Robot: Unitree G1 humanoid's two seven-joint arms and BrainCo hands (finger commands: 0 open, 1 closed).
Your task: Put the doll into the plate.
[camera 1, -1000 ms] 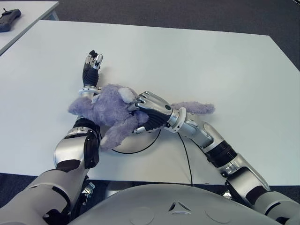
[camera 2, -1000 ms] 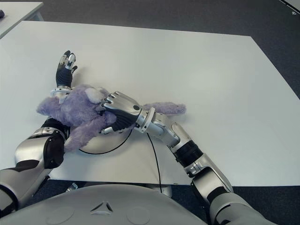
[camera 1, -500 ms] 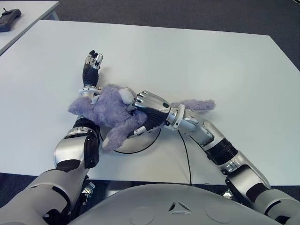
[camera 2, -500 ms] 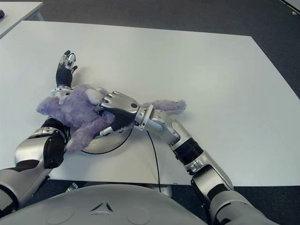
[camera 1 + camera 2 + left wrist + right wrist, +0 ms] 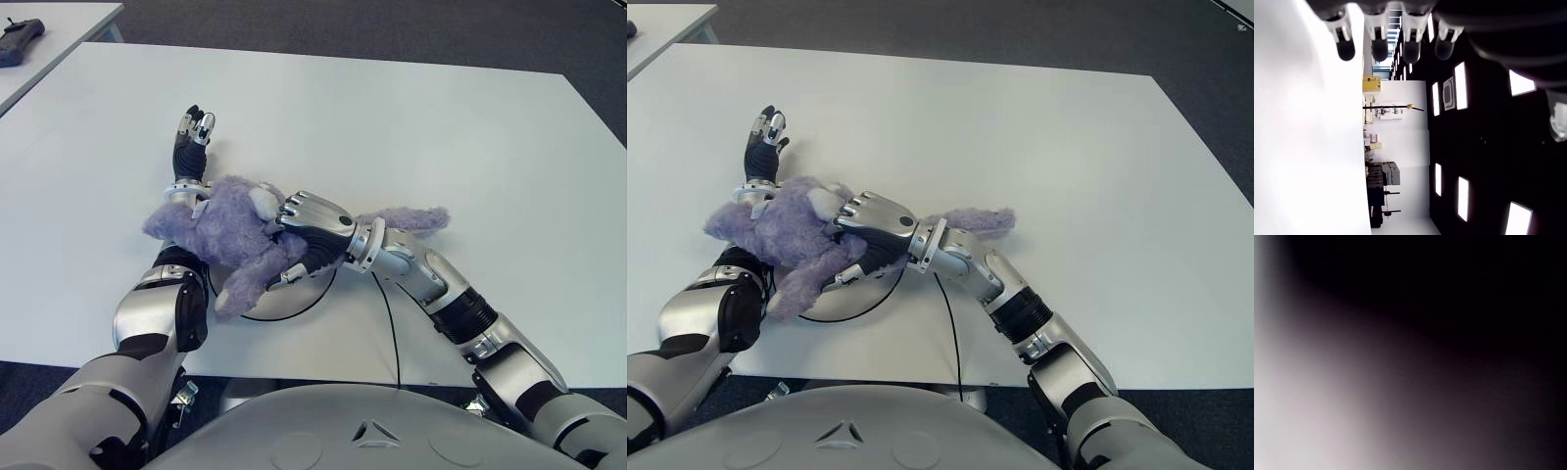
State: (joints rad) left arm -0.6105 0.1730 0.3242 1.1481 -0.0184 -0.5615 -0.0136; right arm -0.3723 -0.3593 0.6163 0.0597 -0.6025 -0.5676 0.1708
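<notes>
Doll (image 5: 230, 235) over plate (image 5: 294, 305), near table (image 5: 411, 127) front-left edge.

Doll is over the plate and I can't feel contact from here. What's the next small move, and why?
Probably draw the open right hand back: the doll already lies across the plate. The left hand beyond the doll holds nothing.

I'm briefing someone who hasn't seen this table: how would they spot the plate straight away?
On the white table, look at the near edge just in front of the robot, between its two arms. The plate lies flat there, mostly covered by the purple doll that the right hand rests against. It is white like the table, so only its thin dark rim sets it apart.
</notes>
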